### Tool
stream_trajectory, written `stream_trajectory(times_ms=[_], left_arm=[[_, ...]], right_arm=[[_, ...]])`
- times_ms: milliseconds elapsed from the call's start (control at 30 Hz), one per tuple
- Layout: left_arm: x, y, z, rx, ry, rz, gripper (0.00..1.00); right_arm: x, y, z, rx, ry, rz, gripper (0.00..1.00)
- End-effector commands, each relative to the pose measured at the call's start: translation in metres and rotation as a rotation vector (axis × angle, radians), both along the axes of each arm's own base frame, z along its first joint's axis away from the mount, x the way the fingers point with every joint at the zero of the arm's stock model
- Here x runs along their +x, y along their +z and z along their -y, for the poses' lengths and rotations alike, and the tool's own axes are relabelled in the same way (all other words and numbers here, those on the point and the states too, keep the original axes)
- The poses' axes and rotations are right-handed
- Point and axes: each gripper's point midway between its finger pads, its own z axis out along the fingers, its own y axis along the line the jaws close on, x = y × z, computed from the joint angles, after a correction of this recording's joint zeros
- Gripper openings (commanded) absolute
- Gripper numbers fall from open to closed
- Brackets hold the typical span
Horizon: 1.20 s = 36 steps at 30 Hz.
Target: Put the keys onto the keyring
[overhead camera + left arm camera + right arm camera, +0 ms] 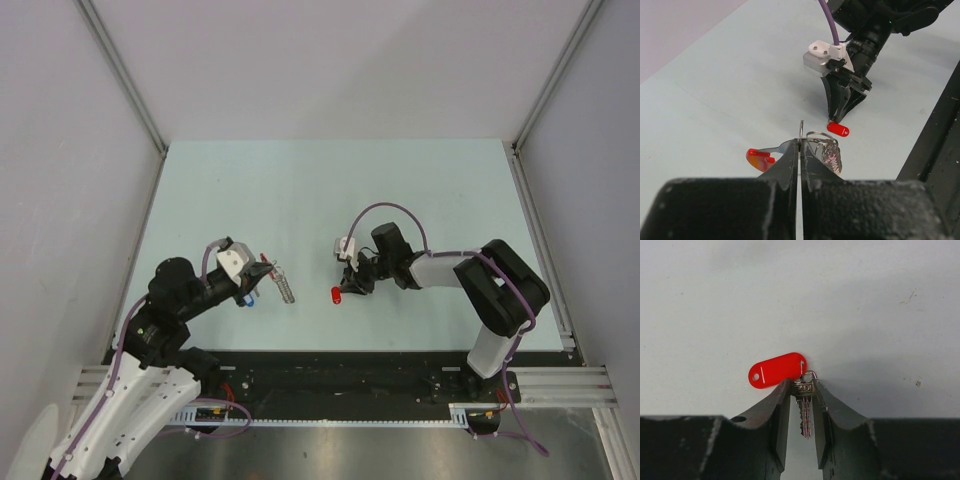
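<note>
My left gripper (262,272) is shut on the thin wire of the keyring (284,284), held well above the table. In the left wrist view the gripper (800,141) pinches the ring wire, with the red band (759,159) to its left and the grey chain-like strip (832,156) to its right. A blue key head (248,298) shows under the left gripper. My right gripper (350,283) is shut on the head of a silvery key (804,415) with a red plastic tag (777,370), low over the table. The right gripper (802,386) sits apart from the keyring, to its right.
The pale blue table (330,190) has grey walls on three sides. A black rail (340,375) runs along the near edge by the arm bases. The right arm's purple cable (830,22) arcs above its wrist.
</note>
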Motion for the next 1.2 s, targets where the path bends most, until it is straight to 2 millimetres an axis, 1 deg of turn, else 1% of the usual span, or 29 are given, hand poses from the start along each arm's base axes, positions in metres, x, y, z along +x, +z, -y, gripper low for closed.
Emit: stream_trajectory(times_ms=[0,200,433,600,1033,1167], left_arm=[[0.0019,0.01,0.0031,-0.027,-0.015,0.031,0.0],[0.0014,0.011,0.0032,-0.028,-0.016,0.033,0.0],[0.002,0.0093,0.0027,-0.025,-0.013,0.028,0.0],[0.0018,0.0093,0.0033,-0.025,-0.016,0.028,0.0],[0.0023,0.0086,0.0029,-0.025,-0.013,0.024,0.0],[0.0018,0.009,0.0031,-0.025,-0.016,0.026,0.0]], right_arm=[[0.0104,0.0092,-0.0079,0.031,0.007,0.034,0.29],[0.0115,0.0109,-0.0091,0.033,0.001,0.039,0.29],[0.0136,0.0183,-0.0127,0.055,-0.003,0.049,0.3],[0.0138,0.0189,-0.0134,0.058,-0.004,0.051,0.31],[0.0138,0.0121,-0.0158,0.04,-0.007,0.057,0.29],[0.014,0.0098,-0.0162,0.03,-0.006,0.054,0.27]])
